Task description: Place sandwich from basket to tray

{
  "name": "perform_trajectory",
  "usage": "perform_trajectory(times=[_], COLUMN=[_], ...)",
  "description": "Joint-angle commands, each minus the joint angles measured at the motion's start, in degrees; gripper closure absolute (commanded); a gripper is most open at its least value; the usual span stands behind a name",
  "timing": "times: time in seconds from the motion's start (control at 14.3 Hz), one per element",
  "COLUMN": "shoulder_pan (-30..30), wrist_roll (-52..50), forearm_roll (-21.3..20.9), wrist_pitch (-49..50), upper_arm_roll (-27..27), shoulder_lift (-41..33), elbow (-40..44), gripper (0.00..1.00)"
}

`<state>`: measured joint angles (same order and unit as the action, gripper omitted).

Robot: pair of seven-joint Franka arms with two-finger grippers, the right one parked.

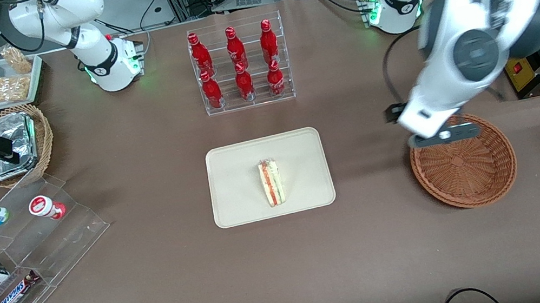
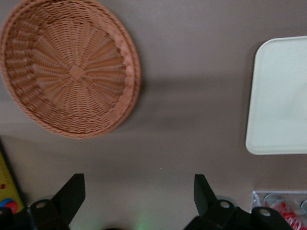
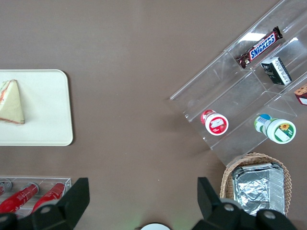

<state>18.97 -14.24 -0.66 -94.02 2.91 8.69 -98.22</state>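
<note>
- Sandwich (image 1: 271, 183) is seen lying on the tray (image 1: 231, 180), about at the tray's middle, with its red and green filling turned up.
- No part of the sandwich is held; it rests free, well apart from the gripper (image 2: 136, 196).
- The basket (image 1: 464, 163) is shown bare inside, well away from the tray, toward the working arm's end of the table.
- The gripper is carried above the basket's rim on the side farther from the front camera, and its fingers (image 2: 72, 194) are spread wide with nothing between them.
- The placing step is judged to be done: the sandwich is already grasped and delivered.
- The grasp and the placing are judged to be done, so the arm needs to be lifted clear of the basket, with the fingers kept released.
</note>
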Motion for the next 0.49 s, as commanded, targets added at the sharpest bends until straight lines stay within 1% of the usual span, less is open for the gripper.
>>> perform_trajectory(times=[0.0,0.14,0.21,0.35,0.42], shoulder_pan=[-6.3,-10.3,-13.0,-19.6,-21.9], wrist_roll=[8.0,13.4,13.8,13.2,13.2], forearm_roll=[0.0,0.6,0.6,0.5,0.4], wrist_pitch=[2.6,3.0,3.0,3.7,5.8], upper_arm_roll=[-1.1,-1.4,-2.9,-8.6,-10.2], shoulder_lift=[-5.2,-7.5,-8.1,-8.6,-8.6], elbow=[-1.2,-0.4,1.0,3.9,5.8], gripper=[0.00,0.00,0.00,0.00,0.00])
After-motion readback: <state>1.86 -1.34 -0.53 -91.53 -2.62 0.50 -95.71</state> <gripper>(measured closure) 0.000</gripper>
